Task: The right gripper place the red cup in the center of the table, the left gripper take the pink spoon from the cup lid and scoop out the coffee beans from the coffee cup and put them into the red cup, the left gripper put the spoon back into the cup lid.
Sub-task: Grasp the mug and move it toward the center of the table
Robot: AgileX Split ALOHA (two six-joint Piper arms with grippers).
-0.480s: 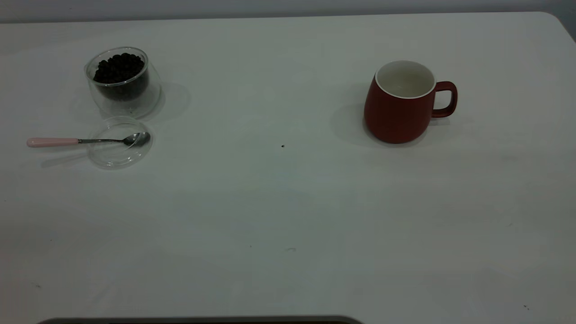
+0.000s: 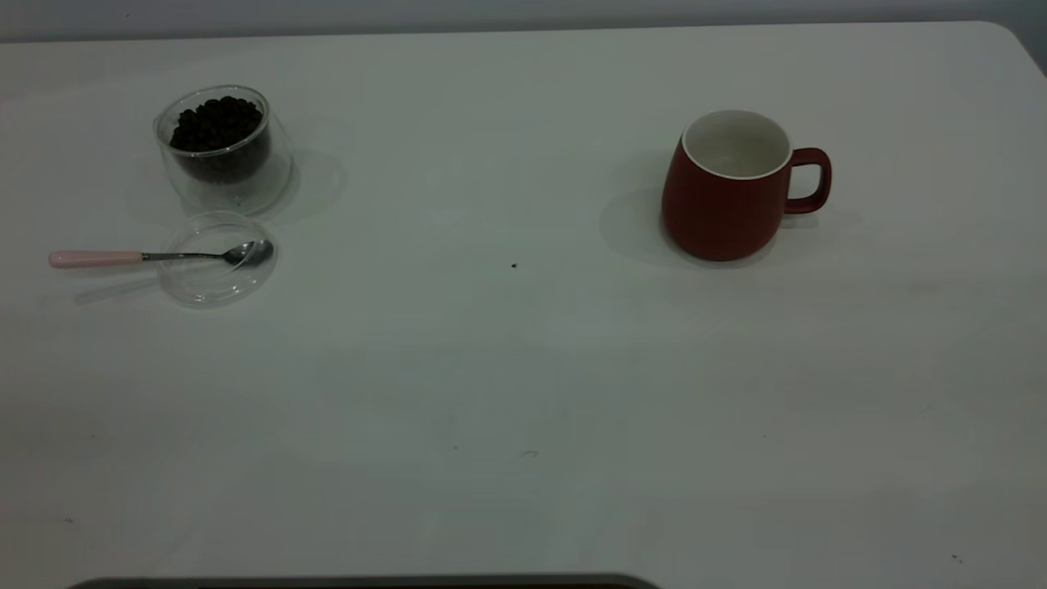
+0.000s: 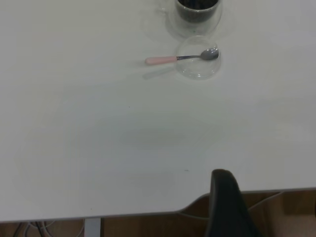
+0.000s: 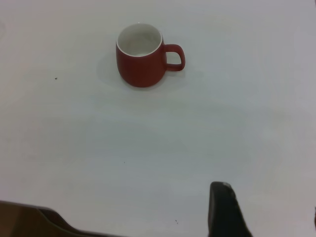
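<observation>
Black and tapered, the left gripper (image 3: 228,205) hangs at the near edge of the white table (image 2: 523,393), well apart from the pink-handled metal spoon (image 2: 155,257); it is open. That spoon's bowl rests in the clear round cup lid (image 2: 214,282), just beside the clear glass coffee cup (image 2: 225,168) heaped with dark coffee beans (image 2: 217,123). Partly open, the dark right gripper (image 4: 224,210) hangs far from the dark red ceramic cup (image 2: 724,204), which stands upright toward the table's right.

Left gripper (image 3: 228,205): only one finger visible in left wrist view; matte black, broad at base, tapering to rounded tip, faint pale highlight at tip edge. Right gripper (image 4: 224,210): one finger visible in right wrist view; same matte black tapered form, small whitish glint at tip. No cables, screws or markings discernible on either. Neither arm appears in exterior view.
</observation>
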